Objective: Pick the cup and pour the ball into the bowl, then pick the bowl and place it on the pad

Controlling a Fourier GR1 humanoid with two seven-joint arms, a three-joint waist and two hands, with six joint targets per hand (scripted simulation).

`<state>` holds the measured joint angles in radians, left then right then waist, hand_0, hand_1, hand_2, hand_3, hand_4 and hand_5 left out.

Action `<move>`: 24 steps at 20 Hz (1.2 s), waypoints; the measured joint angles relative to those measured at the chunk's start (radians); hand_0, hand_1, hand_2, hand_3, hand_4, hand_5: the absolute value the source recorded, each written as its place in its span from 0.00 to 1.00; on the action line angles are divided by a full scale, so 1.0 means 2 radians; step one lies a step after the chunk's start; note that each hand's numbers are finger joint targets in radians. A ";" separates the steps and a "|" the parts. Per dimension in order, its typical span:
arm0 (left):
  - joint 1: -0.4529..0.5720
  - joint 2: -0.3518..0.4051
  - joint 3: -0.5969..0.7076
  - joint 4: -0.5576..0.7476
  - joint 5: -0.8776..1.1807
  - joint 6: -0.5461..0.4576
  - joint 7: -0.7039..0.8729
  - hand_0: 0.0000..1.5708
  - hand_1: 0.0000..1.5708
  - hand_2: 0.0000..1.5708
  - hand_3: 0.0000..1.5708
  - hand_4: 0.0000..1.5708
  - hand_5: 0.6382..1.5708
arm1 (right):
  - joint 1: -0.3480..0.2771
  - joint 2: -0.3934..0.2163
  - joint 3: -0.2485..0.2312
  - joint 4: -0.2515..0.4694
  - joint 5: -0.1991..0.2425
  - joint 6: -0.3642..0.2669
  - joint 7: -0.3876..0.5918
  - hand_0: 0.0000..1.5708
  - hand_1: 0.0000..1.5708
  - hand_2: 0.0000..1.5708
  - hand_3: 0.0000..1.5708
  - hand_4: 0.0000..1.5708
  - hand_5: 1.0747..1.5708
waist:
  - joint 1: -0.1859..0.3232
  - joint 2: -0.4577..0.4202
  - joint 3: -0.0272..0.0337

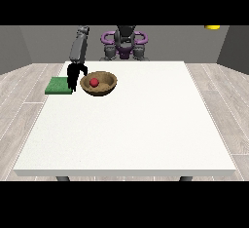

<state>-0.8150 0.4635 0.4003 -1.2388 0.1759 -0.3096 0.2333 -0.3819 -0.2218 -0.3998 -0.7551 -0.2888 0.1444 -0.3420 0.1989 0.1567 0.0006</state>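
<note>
A brown wooden bowl [99,89] stands on the white table [131,124] at the back left, with a red ball [94,82] lying inside it. Just left of the bowl a green pad [58,85] lies flat near the table's left edge. The black hand at the view's left [74,75] hangs down from its grey forearm between pad and bowl, right against the bowl's left rim. Whether it holds the rim cannot be made out. The yellow cup shows in part at the top right edge. The other hand is out of sight.
The robot's torso [124,42] with purple shoulder rings stands behind the table's far edge. The yellow cup [212,27] shows at the top right, off the table. Wooden floor surrounds the table.
</note>
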 measured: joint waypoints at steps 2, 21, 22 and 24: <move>0.003 0.008 0.004 -0.009 0.009 -0.002 0.002 0.00 0.00 0.00 0.00 0.65 0.97 | -0.011 -0.003 -0.002 0.024 0.000 0.003 -0.016 0.00 0.00 0.00 0.00 0.33 0.96 | -0.002 0.009 0.0001; 0.024 0.066 0.039 -0.024 0.060 -0.032 -0.007 0.00 0.00 0.00 0.00 0.65 0.96 | -0.056 0.017 0.008 0.050 0.010 -0.041 -0.063 0.56 0.56 0.37 0.00 0.39 0.88 | -0.004 0.043 -0.0079; 0.020 0.070 0.041 -0.028 0.065 -0.034 -0.003 0.00 0.00 0.00 0.00 0.65 0.96 | -0.050 0.010 0.001 0.053 0.010 -0.049 -0.070 0.94 0.94 1.00 0.29 0.40 0.84 | -0.001 0.048 -0.0102; 0.022 0.071 0.043 -0.032 0.071 -0.039 -0.004 0.00 0.00 0.00 0.00 0.65 0.96 | -0.043 0.004 0.000 0.053 0.014 -0.064 -0.070 1.00 1.00 1.00 0.98 0.58 0.80 | 0.007 0.049 -0.0138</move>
<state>-0.7704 0.6064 0.4869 -1.3020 0.3181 -0.3881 0.2257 -0.4684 -0.2147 -0.3999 -0.6484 -0.2608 0.0170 -0.4828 0.2123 0.2539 -0.0271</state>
